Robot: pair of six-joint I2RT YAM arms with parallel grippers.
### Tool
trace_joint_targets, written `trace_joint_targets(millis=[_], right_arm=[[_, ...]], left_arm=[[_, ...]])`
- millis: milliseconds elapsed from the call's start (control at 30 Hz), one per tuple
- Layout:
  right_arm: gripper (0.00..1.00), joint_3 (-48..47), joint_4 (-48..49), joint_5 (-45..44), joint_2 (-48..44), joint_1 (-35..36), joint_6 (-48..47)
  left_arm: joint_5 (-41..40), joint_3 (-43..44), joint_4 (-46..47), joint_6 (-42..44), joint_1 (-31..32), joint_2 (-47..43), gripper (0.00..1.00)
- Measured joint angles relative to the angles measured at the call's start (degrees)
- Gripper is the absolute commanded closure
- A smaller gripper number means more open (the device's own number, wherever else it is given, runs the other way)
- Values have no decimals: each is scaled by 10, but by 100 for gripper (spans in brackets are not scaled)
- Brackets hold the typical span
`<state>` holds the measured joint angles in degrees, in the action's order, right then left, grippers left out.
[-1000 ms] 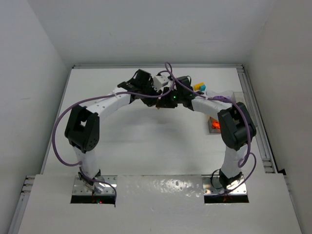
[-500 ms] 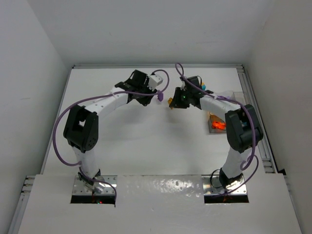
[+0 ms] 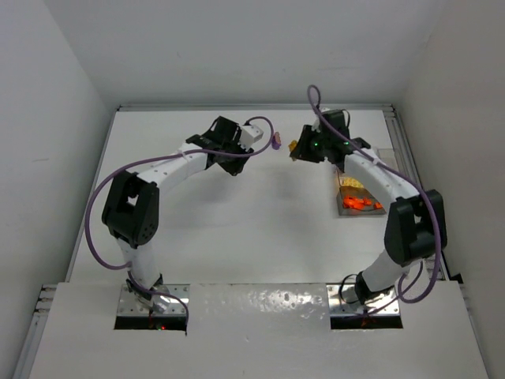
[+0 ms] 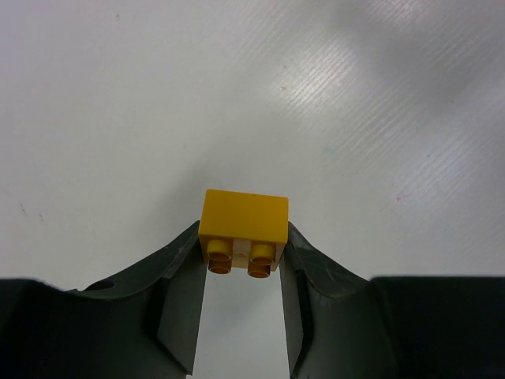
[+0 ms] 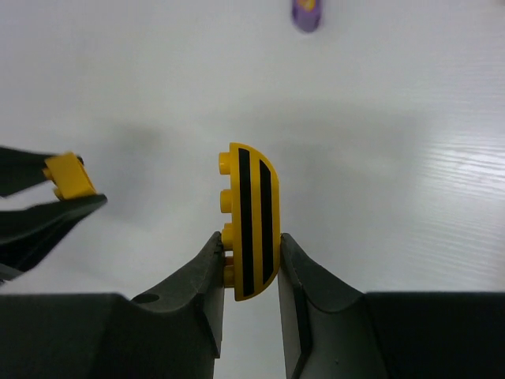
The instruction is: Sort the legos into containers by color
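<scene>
A small yellow lego brick [image 4: 243,217], studs facing the camera, is pinched between the fingertips of my left gripper [image 4: 243,246], which holds it above the bare table. My right gripper [image 5: 251,253] is shut on a flat yellow lego [image 5: 252,217] with a rounded edge and two black stripes. In the top view the left gripper [image 3: 236,166] and the right gripper [image 3: 297,150] face each other a short gap apart at the back middle. The right wrist view also catches the yellow brick [image 5: 68,175] at its left. The container [image 3: 342,212] stands at the right with orange legos [image 3: 361,204] inside.
A small purple thing [image 5: 306,13] shows far off in the right wrist view, too blurred to identify. Purple cables loop over both arms [image 3: 99,205]. A rail [image 3: 414,205] edges the table on the right, just beyond the container.
The two grippers were close together at the back middle a second ago. They have drawn apart, the right one swinging right and back, and each now has a yellow piece.
</scene>
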<state>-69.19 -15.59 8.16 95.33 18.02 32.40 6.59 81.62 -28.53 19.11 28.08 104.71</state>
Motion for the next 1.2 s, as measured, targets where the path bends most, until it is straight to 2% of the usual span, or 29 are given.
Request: trace_joint_targets(millis=[167,300,367,633,867,967,1133,1200], right_arm=[[100,-13,-34,-21,-63,-103,55],[100,4,-87,-106,-107,-180,97],[100,28,-101,-146,-130,-184,128],[100,148,-113,-256,-189,-175,356],[100,162,-110,-312,-183,-175,465],[90,164,-97,-322,-169,-175,492],[61,169,-82,-320,-131,-193,507],[55,168,-78,-318,-119,-198,506]], left_arm=[[-5,1,-9,-8,0,0,100],[-15,1,-17,-17,0,-3,100],[-19,1,-20,-19,0,-8,100],[-28,10,-26,-26,0,-21,100],[-28,10,-27,-28,0,-27,100],[-28,10,-27,-28,0,-29,100],[-26,10,-27,-28,0,-29,100],[-24,10,-28,-28,0,-30,100]])
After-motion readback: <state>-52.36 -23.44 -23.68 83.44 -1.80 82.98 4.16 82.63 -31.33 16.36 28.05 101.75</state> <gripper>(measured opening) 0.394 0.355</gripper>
